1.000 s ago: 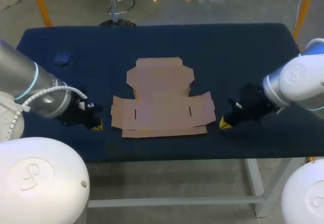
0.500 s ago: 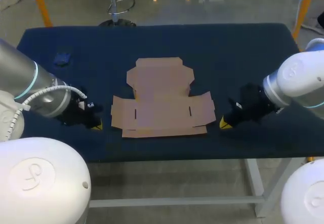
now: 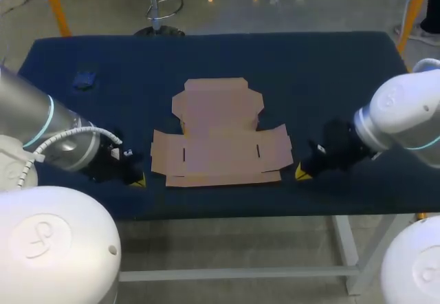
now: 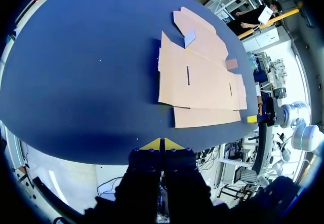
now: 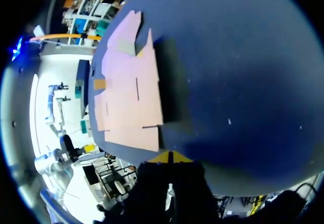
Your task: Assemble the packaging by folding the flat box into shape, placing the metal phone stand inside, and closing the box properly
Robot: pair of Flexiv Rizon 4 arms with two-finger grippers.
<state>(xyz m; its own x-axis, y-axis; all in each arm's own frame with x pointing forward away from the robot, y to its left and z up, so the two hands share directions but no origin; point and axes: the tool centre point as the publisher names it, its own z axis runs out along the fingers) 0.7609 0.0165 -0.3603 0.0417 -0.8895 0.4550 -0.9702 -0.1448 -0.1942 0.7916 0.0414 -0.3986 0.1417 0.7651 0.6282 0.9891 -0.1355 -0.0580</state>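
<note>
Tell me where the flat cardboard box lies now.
In the head view the flat box lies unfolded near the middle of the blue table, between the left gripper and the right gripper.

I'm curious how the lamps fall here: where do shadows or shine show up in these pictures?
Right wrist view: a broad dark shadow lies on the table beside the flat box. Left wrist view: the box is evenly lit, with only a thin shadow along one edge. Head view: a soft sheen on the grey left arm.

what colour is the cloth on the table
The cloth is dark navy blue; the head view shows it best.
</note>
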